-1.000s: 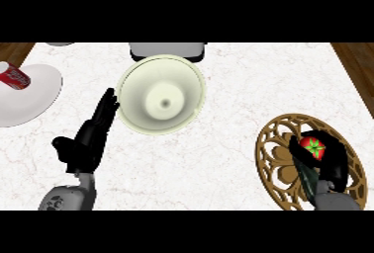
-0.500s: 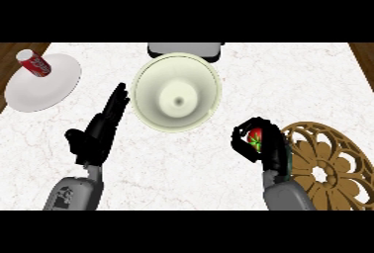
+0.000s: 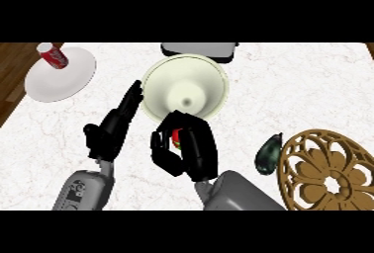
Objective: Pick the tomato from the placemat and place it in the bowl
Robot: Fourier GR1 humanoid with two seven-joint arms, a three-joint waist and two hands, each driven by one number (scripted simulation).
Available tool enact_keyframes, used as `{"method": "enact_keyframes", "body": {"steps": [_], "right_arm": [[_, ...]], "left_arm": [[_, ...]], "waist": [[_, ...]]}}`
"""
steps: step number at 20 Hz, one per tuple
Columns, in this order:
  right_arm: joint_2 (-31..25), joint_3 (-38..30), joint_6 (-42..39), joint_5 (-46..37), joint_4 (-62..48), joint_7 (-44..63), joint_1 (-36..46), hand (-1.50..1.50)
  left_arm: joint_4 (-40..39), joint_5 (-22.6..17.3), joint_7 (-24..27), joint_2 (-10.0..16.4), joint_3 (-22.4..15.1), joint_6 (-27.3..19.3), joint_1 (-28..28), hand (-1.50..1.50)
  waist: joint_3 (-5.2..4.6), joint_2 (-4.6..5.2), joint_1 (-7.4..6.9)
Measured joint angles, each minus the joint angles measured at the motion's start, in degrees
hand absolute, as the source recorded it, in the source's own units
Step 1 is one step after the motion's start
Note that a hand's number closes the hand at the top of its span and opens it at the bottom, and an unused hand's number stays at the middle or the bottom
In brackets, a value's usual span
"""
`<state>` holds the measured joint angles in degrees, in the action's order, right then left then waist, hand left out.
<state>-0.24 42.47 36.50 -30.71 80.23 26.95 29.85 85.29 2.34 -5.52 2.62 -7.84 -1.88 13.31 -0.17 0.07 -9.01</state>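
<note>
The counter (image 3: 306, 89) is white marble, with wooden floor at the far left. Up-left of the left hand (image 3: 110, 133) is a white plate (image 3: 62, 81) with a red can (image 3: 53, 54). This hand is flat, its fingers straight. The right hand (image 3: 191, 153) is curled around the tomato (image 3: 177, 139), just below the bowl (image 3: 164, 84). The placemat (image 3: 329, 170) lies to its right.

White counter (image 3: 300, 89): bowl (image 3: 166, 81), plate (image 3: 67, 80), placemat (image 3: 321, 165)

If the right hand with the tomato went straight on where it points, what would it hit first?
Probably the bowl, at its near rim, just beyond the right hand and tomato; height is unclear from above, so it might pass over.
</note>
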Motion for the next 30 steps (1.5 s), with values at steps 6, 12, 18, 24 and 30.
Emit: {"method": "enact_keyframes", "body": {"steps": [6,12,18,24,30], "right_arm": [[0.14,7.0,5.12,-5.23,-0.77,13.03,13.91,1.5],[0.0,7.19,2.09,-7.64,-3.61,27.5,29.2,1.5],[-0.35,5.26,-0.61,-7.01,-9.37,34.97,43.18,1.5],[-0.31,3.38,-1.07,-3.37,-17.64,37.48,52.61,1.5],[-0.2,5.07,-3.44,-0.74,-27.9,39.12,58.03,1.5]], "left_arm": [[-1.19,0.06,-0.28,0.13,1.14,-0.77,0.44,0.0],[-1.98,0.4,0.68,-0.1,1.33,-1.33,-0.25,0.0],[-1.12,-0.31,0.24,0.29,2.24,-1.21,0.1,0.0],[-0.94,0.02,-0.01,0.18,1.84,-1.12,0.52,0.0],[-0.94,0.49,-0.22,0.01,2.11,-1.91,0.76,0.0]], "waist": [[-0.18,-0.67,1.7],[-0.25,-0.96,2.7],[-0.22,-0.65,2.71],[-0.2,-0.05,2.8],[-0.17,0.19,3.75]]}}
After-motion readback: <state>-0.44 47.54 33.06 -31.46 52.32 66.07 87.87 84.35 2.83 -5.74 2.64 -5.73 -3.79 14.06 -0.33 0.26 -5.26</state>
